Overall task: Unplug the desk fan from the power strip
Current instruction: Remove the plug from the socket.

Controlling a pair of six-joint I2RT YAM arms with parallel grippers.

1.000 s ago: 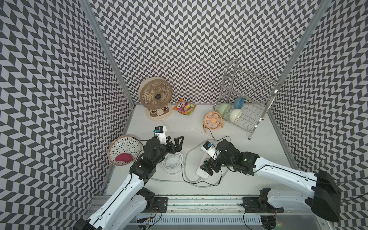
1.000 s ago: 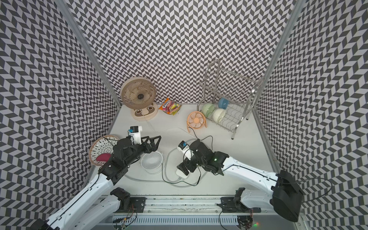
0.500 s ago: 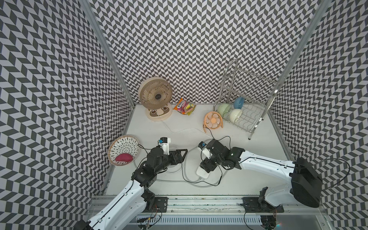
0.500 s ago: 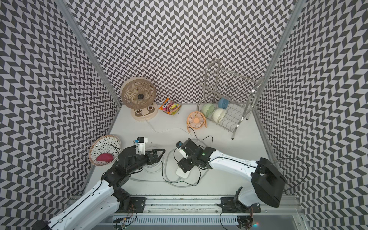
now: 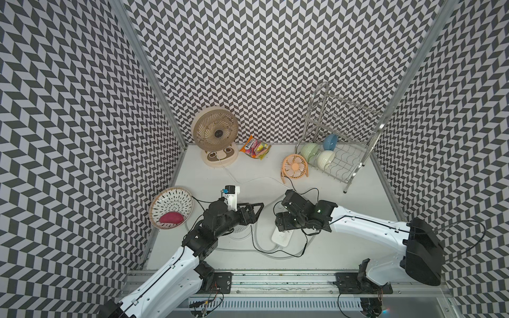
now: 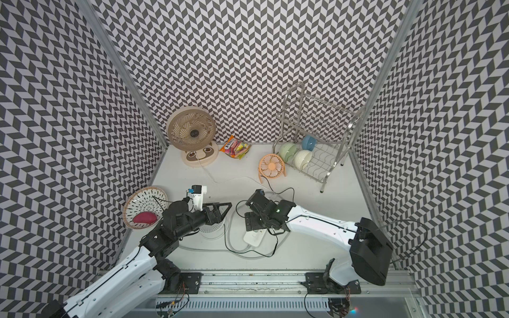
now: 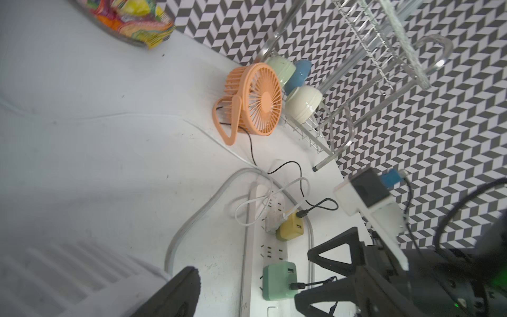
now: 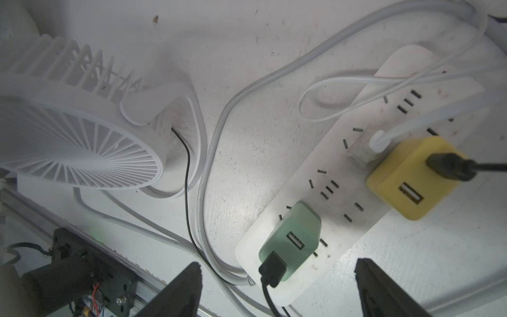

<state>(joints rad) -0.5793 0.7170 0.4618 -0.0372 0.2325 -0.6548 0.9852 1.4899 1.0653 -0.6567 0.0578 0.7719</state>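
Right now, your right gripper (image 8: 277, 263) hangs wide open over the power strip (image 8: 343, 197), at the end where a green charger (image 8: 297, 230) with a black plug (image 8: 271, 270) sits; a yellow charger (image 8: 406, 181) stands further along. The strip lies flat near the front middle of the table (image 5: 330, 256). Your left gripper (image 5: 256, 210), jaws also spread, hovers above the white fan (image 5: 242, 230) just beside the strip.

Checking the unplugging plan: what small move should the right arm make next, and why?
Probably lower the right gripper so its open jaws straddle the green adapter. It hovers above the power strip with that adapter lined up between them, and the black cable from the white fan seems to lead to it.
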